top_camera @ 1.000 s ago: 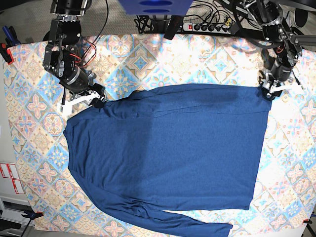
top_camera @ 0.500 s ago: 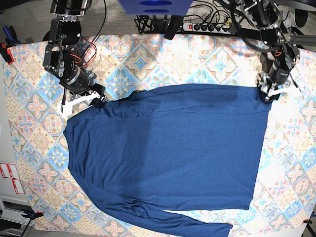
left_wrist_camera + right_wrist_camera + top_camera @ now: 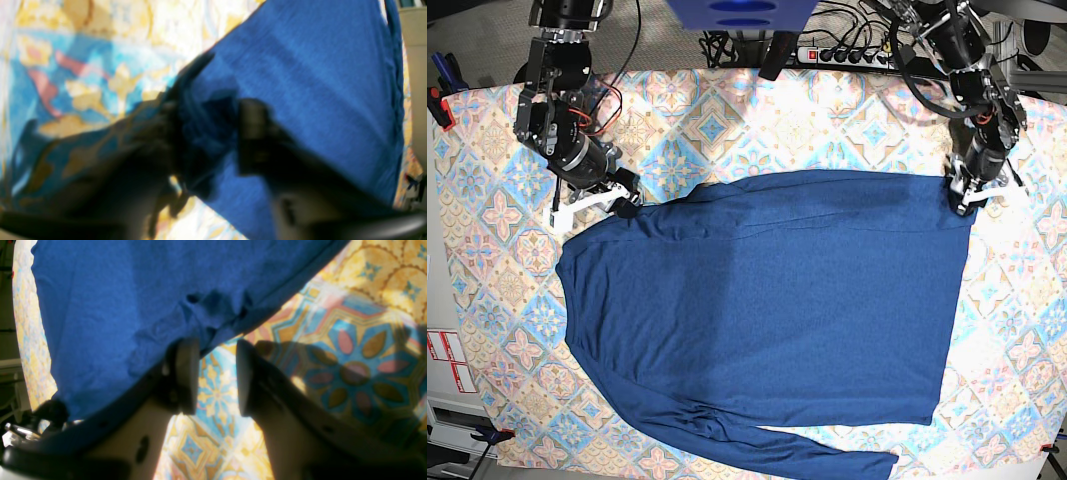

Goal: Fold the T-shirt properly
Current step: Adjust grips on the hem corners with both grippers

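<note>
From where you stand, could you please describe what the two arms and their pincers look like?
Both arms are black, with exposed motor housings and loose black cables. Red wiring runs along the right arm. The right pincer has black fingers with dark rounded pads. The left pincer shows black fingers; its wrist view is too blurred for detail.

Base view straight down from above on the whole patterned cloth [image 3: 727, 120], each wrist view close and low past its own fingers, sharing with base one upper corner of the T-shirt [image 3: 767, 310] apiece.
</note>
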{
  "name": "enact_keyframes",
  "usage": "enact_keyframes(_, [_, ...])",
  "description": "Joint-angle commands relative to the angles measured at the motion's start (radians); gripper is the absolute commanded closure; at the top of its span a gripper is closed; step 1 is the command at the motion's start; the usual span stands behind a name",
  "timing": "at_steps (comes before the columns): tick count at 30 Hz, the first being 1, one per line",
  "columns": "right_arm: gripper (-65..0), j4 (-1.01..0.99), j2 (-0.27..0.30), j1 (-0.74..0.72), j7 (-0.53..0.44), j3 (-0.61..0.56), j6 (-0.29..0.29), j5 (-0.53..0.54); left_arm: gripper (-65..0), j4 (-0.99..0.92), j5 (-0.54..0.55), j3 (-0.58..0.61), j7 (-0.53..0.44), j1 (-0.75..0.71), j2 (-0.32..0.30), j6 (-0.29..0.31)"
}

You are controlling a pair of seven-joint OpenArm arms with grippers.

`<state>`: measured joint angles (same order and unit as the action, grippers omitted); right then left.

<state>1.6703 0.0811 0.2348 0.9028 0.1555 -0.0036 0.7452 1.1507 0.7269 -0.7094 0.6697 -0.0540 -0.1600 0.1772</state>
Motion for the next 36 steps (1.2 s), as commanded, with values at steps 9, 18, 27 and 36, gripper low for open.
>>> enact_keyframes(9, [-22.3,-0.005,0.004,-0.055,-0.018,0.009,0.009,0.017,0.0,0.007,-0.005,0.000,0.025,-0.014,-0.006,-0.003])
enact_keyframes(18, [-27.9,-0.247,0.003,-0.151,-0.007,0.109,0.009,0.162,0.0,0.007,-0.003,0.000,0.025,-0.019,-0.008,-0.003])
enact_keyframes(27, [-27.9,-0.371,0.003,-0.205,-0.011,0.117,0.009,0.168,0.0,0.007,-0.003,0.000,0.025,-0.019,-0.008,-0.003])
enact_keyframes(36, [-27.8,-0.457,0.003,-0.245,-0.017,0.112,0.009,0.168,0.0,0.007,-0.003,0.000,0.025,-0.019,-0.008,-0.003])
